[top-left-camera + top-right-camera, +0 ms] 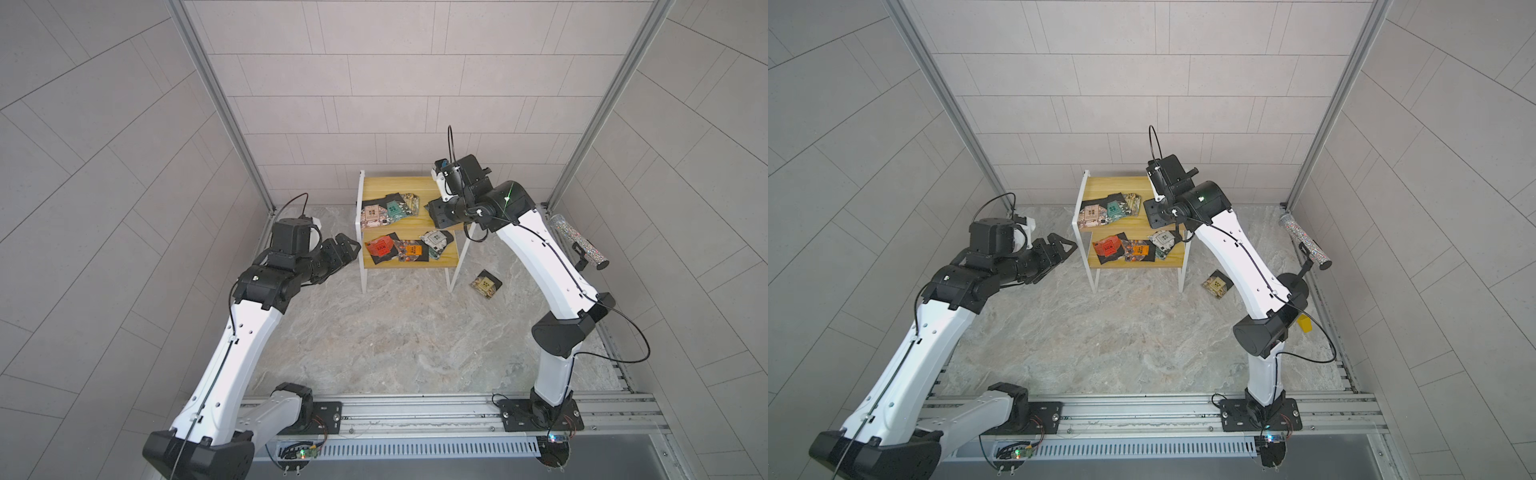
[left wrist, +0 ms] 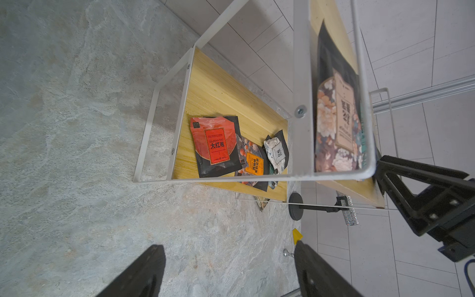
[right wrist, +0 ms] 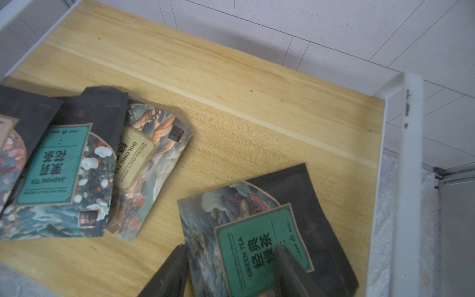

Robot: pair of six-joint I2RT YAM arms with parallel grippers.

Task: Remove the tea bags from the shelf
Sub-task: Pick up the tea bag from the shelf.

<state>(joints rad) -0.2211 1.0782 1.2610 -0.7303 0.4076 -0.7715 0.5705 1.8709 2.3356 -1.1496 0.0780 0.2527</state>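
The shelf (image 1: 409, 183) (image 1: 1117, 185) stands at the back, yellow boards in a white frame. On its upper board lie a tan-label tea bag (image 1: 374, 214), a teal jasmine one (image 3: 56, 164) and an oolong one (image 3: 144, 159). The lower board holds red (image 2: 216, 144), orange (image 2: 253, 162) and white (image 2: 276, 151) tea bags. Another tea bag (image 1: 485, 284) lies on the floor to the right of the shelf. My right gripper (image 3: 231, 250) is down on the upper board's right end, jaws apart, straddling a green-label tea bag (image 3: 257, 231). My left gripper (image 2: 226, 252) hovers open and empty left of the shelf.
A glittery tube (image 1: 577, 241) on a black stand (image 2: 295, 205) is by the right wall. A small yellow block (image 1: 1305, 324) sits on the floor behind my right arm. Tiled walls close in the back and sides; a metal rail (image 1: 415, 407) runs along the front.
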